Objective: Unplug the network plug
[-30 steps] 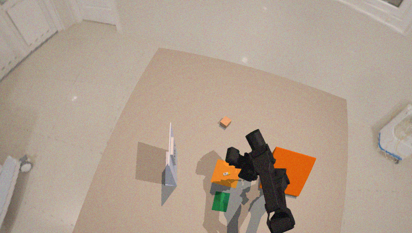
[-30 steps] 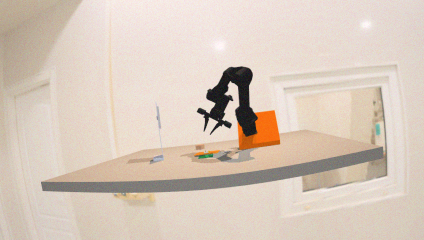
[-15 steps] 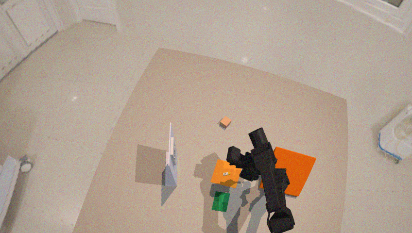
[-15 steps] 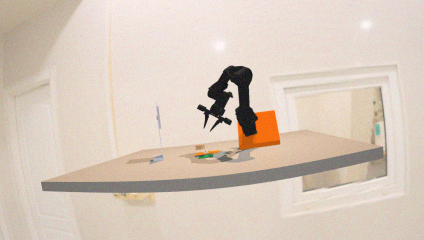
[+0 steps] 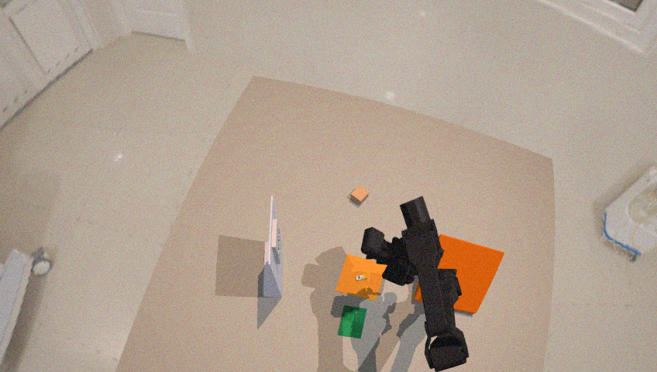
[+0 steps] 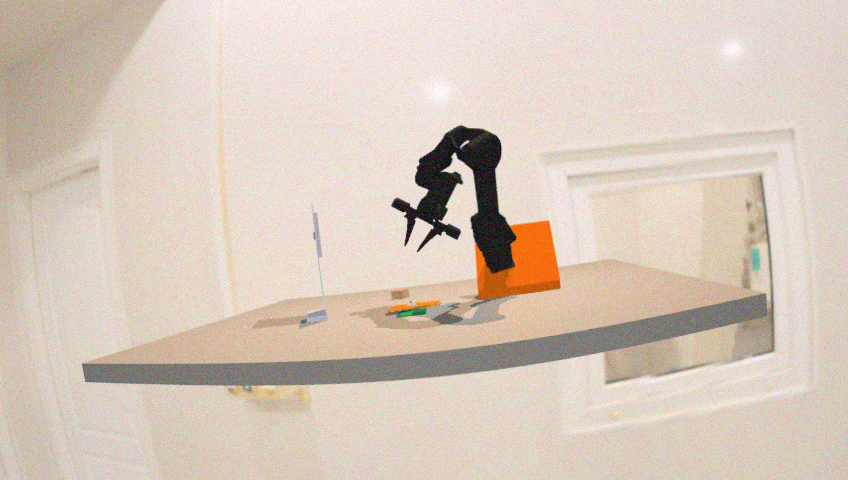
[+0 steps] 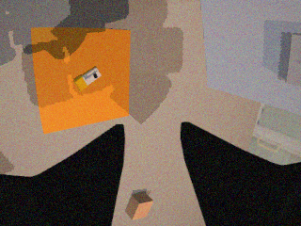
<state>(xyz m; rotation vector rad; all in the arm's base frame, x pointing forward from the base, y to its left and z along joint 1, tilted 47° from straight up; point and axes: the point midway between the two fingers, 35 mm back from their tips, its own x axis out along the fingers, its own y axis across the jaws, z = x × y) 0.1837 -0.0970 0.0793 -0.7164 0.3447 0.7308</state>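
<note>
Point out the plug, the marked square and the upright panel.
plug (image 7: 88, 78): wrist view, middle of its body.
marked square (image 5: 352, 269): top view, bare orange left of the plug.
upright panel (image 6: 317, 239): exterior view, upper face.

I see a pale glossy floor (image 5: 322, 50) with small light glints, white panelled doors (image 5: 41, 41) in one corner, cream walls (image 6: 333, 89), and a white-framed window (image 6: 678, 261) behind the tan tabletop (image 6: 595, 309). A radiator (image 5: 11, 285) sits at the floor's edge.
</note>
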